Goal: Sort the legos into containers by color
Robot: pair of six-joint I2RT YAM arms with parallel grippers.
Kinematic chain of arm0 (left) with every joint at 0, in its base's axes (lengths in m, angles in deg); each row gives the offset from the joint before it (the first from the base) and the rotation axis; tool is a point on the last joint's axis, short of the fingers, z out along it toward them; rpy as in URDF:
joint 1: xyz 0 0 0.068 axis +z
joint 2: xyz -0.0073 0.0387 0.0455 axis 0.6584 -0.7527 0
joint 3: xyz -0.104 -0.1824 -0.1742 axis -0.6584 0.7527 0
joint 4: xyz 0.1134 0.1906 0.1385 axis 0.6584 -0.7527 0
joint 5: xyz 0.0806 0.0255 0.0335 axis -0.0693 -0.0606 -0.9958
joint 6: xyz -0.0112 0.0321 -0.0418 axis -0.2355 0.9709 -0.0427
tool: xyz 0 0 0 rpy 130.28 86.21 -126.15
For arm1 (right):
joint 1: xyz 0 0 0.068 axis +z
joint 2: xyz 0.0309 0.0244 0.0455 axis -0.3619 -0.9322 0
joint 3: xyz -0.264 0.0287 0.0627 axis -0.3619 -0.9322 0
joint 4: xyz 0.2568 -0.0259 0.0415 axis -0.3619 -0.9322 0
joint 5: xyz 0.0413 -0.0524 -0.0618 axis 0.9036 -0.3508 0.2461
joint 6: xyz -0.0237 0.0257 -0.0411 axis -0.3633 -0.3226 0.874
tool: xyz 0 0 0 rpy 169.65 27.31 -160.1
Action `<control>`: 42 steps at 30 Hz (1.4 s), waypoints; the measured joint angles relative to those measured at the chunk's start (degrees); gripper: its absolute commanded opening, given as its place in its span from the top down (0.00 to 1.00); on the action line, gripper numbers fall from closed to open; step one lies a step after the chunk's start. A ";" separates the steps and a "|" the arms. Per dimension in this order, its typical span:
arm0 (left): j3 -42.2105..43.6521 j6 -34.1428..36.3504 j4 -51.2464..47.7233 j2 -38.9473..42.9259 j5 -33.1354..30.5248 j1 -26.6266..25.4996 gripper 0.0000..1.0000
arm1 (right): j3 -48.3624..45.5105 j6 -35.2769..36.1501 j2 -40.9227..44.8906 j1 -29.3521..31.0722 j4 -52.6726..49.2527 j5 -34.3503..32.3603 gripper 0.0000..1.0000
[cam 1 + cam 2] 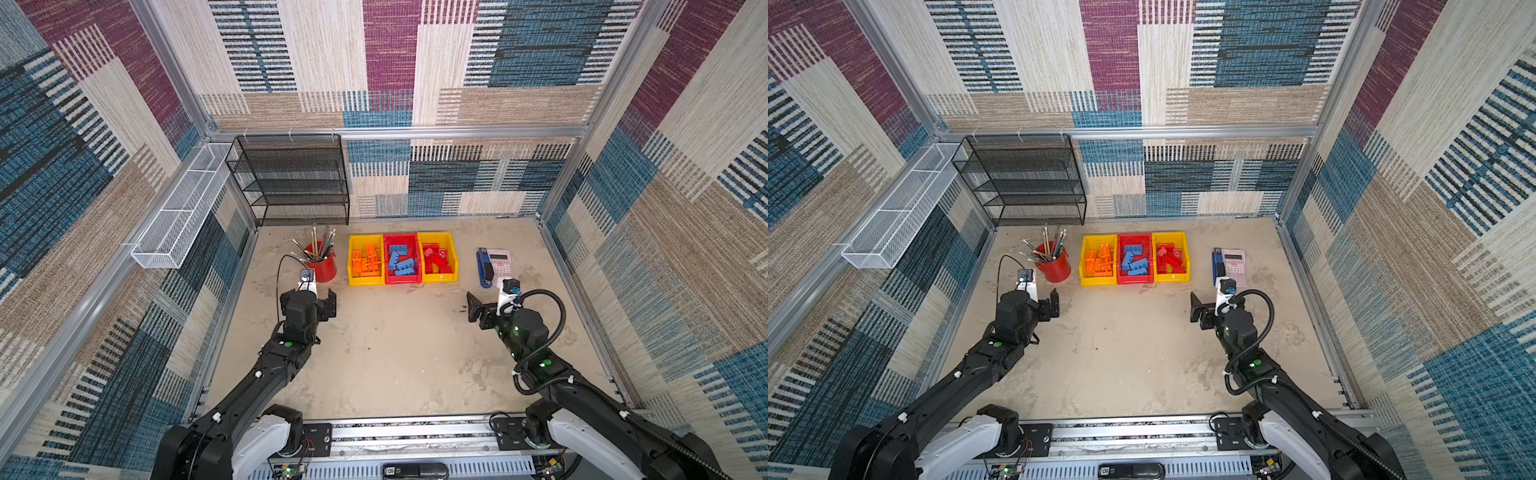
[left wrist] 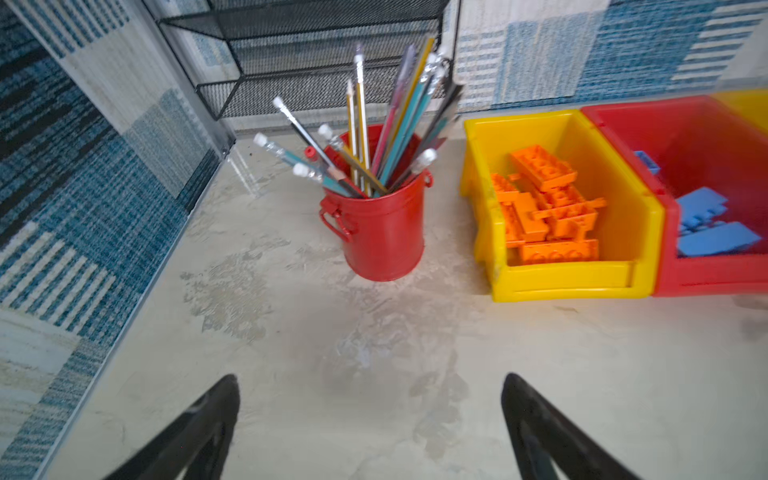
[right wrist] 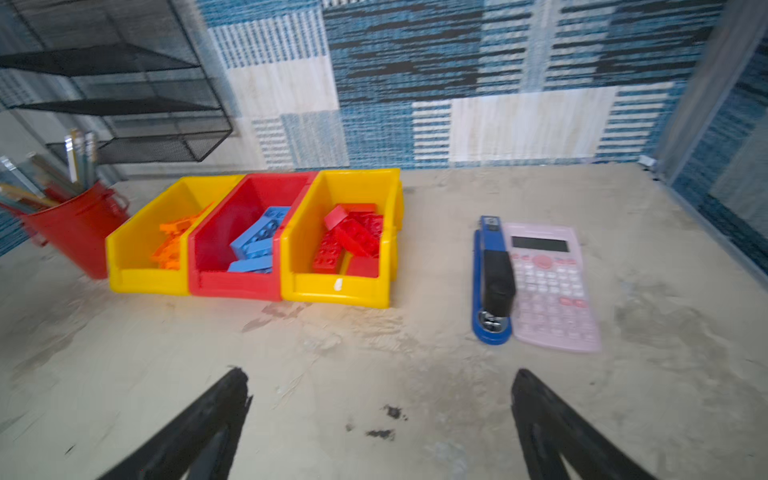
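Note:
Three containers stand side by side at the back of the table. The left yellow bin (image 1: pixel 365 283) holds orange legos (image 1: pixel 365 261), the red bin (image 1: pixel 402 281) holds blue legos (image 1: pixel 401 262), and the right yellow bin (image 1: pixel 440 277) holds red legos (image 1: pixel 436 259). I see no loose legos on the table. My left gripper (image 1: pixel 328 306) hovers in front of the pencil cup, open and empty, its fingers (image 2: pixel 540 424) wide apart over bare table. My right gripper (image 1: pixel 473 309) is near the stapler, also open with nothing between its fingers (image 3: pixel 544 419).
A red pencil cup (image 1: pixel 323 268) stands left of the bins. A blue stapler (image 1: pixel 484 269) and pink calculator (image 1: pixel 501 262) lie to their right. A black mesh shelf (image 1: pixel 295 183) stands at the back left, and a white wire basket (image 1: pixel 183 208) hangs on the left wall.

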 measured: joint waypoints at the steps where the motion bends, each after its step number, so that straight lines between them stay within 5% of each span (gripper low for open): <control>1: 0.66 0.00 1.66 -1.49 0.57 1.55 0.01 | -0.39 0.42 -0.74 -1.18 1.53 0.04 0.01; 11: 5.97 0.63 18.99 -14.29 8.96 11.61 0.01 | -3.34 9.01 -15.82 -7.76 22.69 -0.52 0.01; 21: 6.21 0.57 32.89 -24.37 11.89 15.54 0.01 | -4.79 13.03 -31.01 -15.54 43.65 4.59 0.01; 29: 3.98 0.68 35.67 -28.50 17.62 16.55 0.01 | -3.13 11.04 -40.00 -22.05 50.21 11.02 0.01; 42: 1.25 1.07 33.18 -29.27 24.28 17.53 0.01 | -3.21 9.14 -40.54 -23.34 52.11 15.43 0.01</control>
